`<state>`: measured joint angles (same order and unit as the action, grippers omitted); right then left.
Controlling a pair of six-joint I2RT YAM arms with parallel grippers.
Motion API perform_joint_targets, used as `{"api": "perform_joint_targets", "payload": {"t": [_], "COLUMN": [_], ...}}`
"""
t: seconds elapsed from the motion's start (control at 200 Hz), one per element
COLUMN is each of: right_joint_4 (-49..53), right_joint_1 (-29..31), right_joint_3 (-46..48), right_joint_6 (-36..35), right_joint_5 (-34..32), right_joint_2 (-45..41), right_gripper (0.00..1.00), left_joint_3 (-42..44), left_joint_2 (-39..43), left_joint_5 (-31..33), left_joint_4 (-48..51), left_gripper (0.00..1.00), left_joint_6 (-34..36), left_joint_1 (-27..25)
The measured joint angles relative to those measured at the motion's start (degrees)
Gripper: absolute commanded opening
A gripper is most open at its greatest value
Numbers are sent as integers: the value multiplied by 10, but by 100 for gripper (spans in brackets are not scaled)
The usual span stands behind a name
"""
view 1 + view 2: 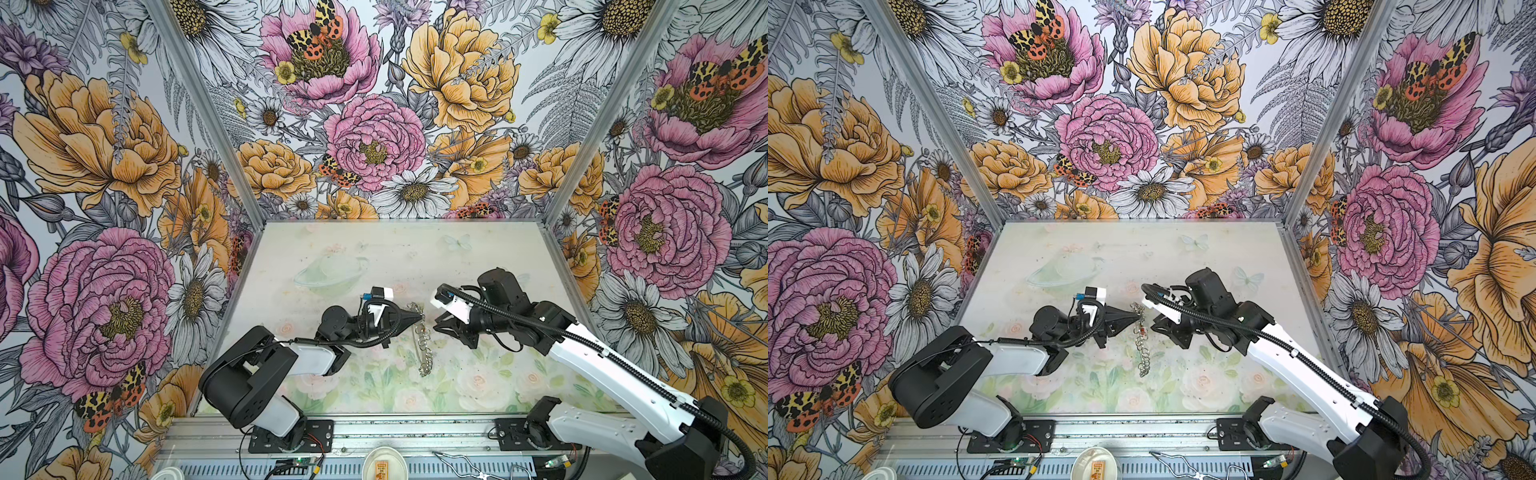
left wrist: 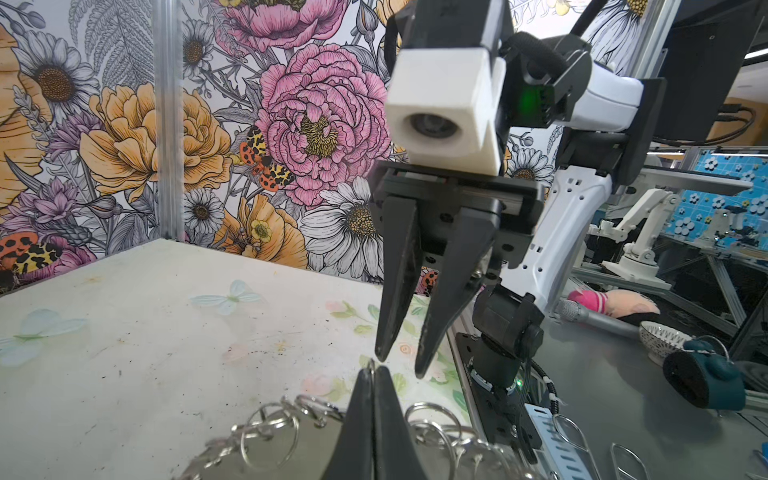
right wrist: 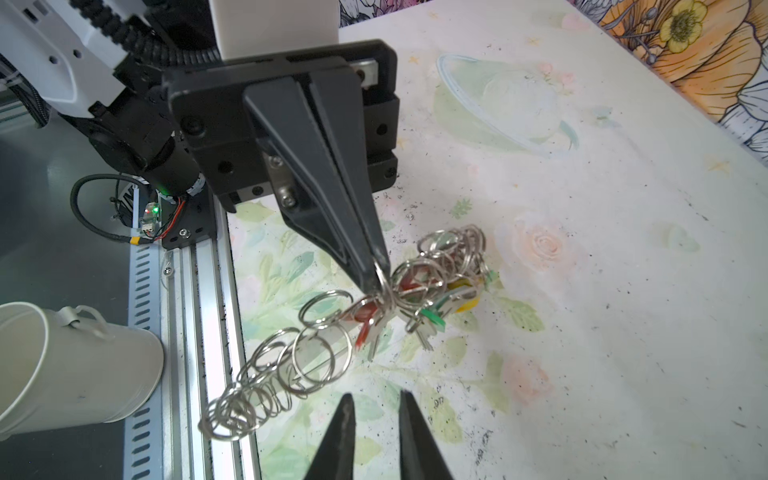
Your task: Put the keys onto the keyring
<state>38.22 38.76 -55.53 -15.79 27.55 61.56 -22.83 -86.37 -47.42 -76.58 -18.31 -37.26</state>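
Now, clamped tight in the left black fingers: the fringed rim of the wide, flat grey-brown keyring, edge-on, long axis toward the near table edge. Bunched at the pinch: small silver keys with coloured heads. Just beside, slightly parted, empty: right black fingers.

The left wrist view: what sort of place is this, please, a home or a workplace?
Most likely a robotics lab. The flower-printed walls are set in an aluminium frame like a test booth, and beyond the right arm more white robot arms stand on other benches.
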Motion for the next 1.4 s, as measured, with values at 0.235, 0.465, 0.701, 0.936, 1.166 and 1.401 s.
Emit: {"api": "perform_joint_targets", "payload": {"t": [0.235,0.465,0.701,0.936,1.166,1.401], "right_joint_4": [-41,-52,-61,-61,-56,23], "right_joint_1": [11,17,22,22,23,23], "right_joint_3": [8,11,14,14,12,-44], "right_joint_6": [-7,-8,-8,-6,-4,-13], "right_joint_5": [0,14,23,25,3,-29], "right_joint_2": [0,1,12,16,16,68], "right_gripper": [21,20,13,0,0,0], "left_joint_3": [0,-2,-14,-15,-14,3], "left_joint_2": [0,0,-5,-9,-15,34], "left_joint_5": [-36,-48,-50,-61,-59,-34], "left_joint_4": [0,0,-2,-7,-13,76], "left_gripper": [0,0,0,0,20,34], "left_joint_6": [-13,-16,-24,-23,-17,44], "left_joint_1": [-1,-1,-4,-5,3,29]}}
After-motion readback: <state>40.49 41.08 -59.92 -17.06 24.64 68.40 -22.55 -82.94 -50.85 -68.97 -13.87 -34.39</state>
